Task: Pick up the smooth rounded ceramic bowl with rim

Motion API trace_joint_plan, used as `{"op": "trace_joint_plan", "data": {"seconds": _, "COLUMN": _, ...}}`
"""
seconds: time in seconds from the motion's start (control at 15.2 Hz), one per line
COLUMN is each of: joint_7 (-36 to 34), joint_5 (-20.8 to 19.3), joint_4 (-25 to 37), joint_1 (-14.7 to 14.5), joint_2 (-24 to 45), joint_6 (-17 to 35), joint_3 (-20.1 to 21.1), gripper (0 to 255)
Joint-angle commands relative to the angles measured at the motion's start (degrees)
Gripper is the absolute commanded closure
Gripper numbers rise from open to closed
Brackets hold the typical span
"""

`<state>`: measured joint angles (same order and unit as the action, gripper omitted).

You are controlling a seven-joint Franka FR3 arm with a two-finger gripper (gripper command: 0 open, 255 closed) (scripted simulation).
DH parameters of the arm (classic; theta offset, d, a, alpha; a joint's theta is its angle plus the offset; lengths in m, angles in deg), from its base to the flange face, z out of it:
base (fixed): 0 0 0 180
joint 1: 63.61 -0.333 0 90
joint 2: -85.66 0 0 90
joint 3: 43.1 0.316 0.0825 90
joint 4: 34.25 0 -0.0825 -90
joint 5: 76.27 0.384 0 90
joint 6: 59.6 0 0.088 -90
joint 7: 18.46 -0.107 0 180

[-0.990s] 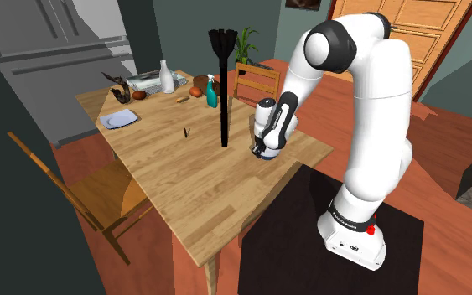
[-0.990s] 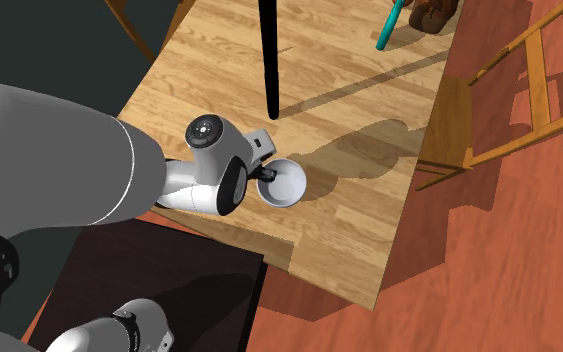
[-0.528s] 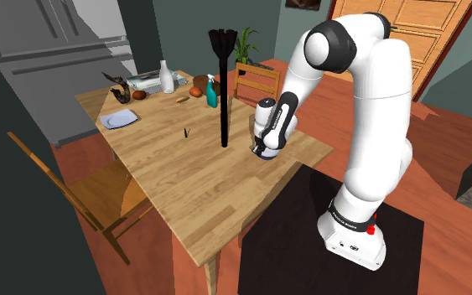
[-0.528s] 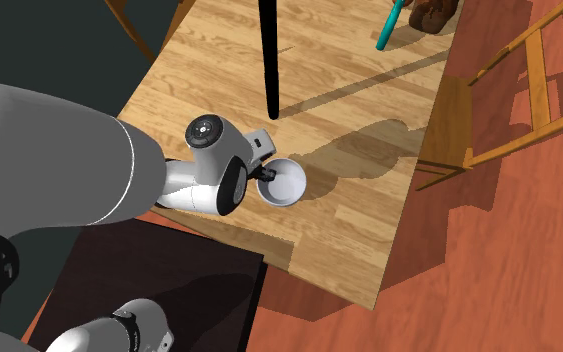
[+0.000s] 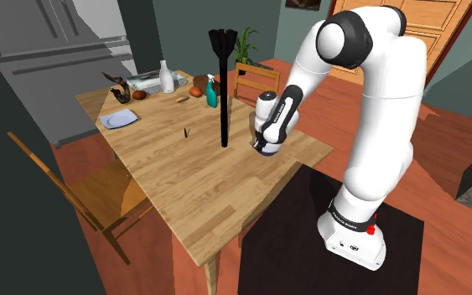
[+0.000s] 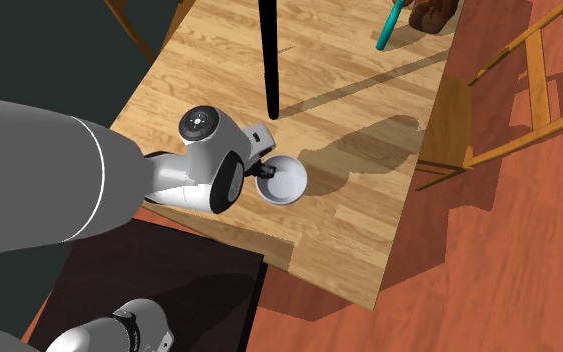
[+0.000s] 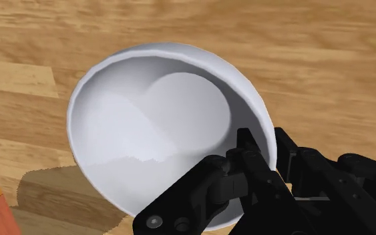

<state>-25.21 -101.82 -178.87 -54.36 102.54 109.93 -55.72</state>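
Wood-plank tabletop [image 5: 167, 168] stands on a red-brown floor [image 5: 443, 159], with a wooden chair [image 5: 91, 197] beside it and a grey refrigerator [image 5: 49, 59] beyond. The white bowl [image 7: 159, 120] is upright, opening upward, round in plan, near the tabletop edge closest to the stand. The gripper [image 7: 263, 145] clamps the bowl's rim, one finger inside, one outside.

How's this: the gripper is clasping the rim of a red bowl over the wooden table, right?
No: the bowl is white, not red, as the wrist view shows. The gripper does clasp its rim over the wooden table.
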Motion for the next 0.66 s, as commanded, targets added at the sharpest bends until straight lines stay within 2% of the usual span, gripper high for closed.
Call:
{"op": "trace_joint_plan", "data": {"seconds": 0.0, "joint_7": 1.1, "joint_5": 0.8, "joint_4": -0.3, "joint_1": 0.7, "joint_2": -2.0, "joint_6": -1.7, "joint_3": 0.7, "gripper": 255}}
{"op": "trace_joint_plan", "data": {"seconds": 0.46, "joint_7": 4.0, "joint_5": 3.3, "joint_4": -1.1, "joint_1": 1.5, "joint_2": -8.3, "joint_6": -7.2, "joint_3": 2.1, "gripper": 255}}
{"op": "trace_joint_plan", "data": {"seconds": 0.59, "joint_7": 4.1, "joint_5": 3.4, "joint_4": -1.1, "joint_1": 1.5, "joint_2": -8.4, "joint_6": -7.3, "joint_3": 2.1, "gripper": 255}}
